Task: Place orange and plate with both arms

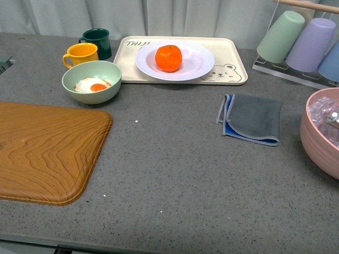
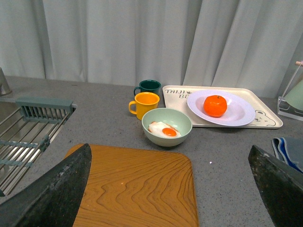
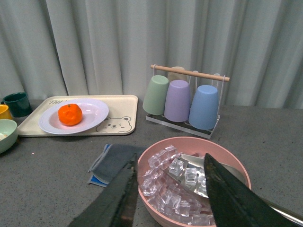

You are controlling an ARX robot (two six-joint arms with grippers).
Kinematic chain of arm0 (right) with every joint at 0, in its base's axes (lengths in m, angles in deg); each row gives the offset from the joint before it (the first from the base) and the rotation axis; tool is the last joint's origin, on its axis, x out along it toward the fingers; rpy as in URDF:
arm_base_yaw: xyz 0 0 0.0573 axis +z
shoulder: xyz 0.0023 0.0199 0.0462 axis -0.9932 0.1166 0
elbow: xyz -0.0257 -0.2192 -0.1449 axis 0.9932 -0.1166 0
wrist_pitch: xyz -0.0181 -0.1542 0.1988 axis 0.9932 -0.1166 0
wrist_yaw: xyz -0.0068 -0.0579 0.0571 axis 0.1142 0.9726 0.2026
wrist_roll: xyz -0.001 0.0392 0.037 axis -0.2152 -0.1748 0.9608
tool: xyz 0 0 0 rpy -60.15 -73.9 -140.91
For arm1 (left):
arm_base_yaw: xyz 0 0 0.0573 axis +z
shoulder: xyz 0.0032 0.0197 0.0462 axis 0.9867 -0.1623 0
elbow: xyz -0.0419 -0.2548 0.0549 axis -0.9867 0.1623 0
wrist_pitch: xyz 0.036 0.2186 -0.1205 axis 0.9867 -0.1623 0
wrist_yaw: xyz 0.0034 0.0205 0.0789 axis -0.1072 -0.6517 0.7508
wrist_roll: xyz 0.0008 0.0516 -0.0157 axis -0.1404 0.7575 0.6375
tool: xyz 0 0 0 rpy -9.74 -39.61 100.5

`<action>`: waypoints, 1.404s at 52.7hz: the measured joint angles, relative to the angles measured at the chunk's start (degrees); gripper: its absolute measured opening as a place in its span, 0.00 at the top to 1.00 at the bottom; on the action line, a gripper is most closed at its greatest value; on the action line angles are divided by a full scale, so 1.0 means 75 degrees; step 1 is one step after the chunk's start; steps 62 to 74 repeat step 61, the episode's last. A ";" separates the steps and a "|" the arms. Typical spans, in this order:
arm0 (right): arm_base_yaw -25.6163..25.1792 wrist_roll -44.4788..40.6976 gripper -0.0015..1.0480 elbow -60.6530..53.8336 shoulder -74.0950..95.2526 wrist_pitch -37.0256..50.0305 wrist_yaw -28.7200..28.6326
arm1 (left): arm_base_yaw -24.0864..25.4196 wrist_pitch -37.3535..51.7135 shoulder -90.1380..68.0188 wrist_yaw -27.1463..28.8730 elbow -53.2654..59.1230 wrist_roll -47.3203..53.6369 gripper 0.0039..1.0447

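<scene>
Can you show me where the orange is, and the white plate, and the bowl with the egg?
orange (image 1: pixel 168 58), front view, middle of its skin.
plate (image 1: pixel 198 61), front view, bare rim right of the fruit.
green bowl (image 1: pixel 91 90), front view, its outer wall.

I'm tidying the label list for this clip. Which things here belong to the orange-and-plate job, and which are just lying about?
Belong to the job:
orange, sitting on the plate
plate, on the bear tray

Just lying about:
bear tray
green bowl with fried egg
yellow mug
dark green mug
wooden board
grey cloth
pink bowl of ice
cup rack
</scene>
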 joint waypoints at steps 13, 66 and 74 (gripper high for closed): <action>0.0000 0.0000 0.20 0.0000 0.0000 0.0000 0.0000 | 0.0000 0.0000 0.0000 0.0000 0.0000 0.0000 0.06; 0.0000 0.0003 0.09 0.0000 0.0000 0.0000 0.0000 | 0.0000 0.0000 0.0000 0.0000 0.0000 0.0000 0.06; 0.0000 0.0003 0.09 0.0000 0.0000 0.0000 0.0000 | 0.0000 0.0000 0.0000 0.0000 0.0000 0.0000 0.06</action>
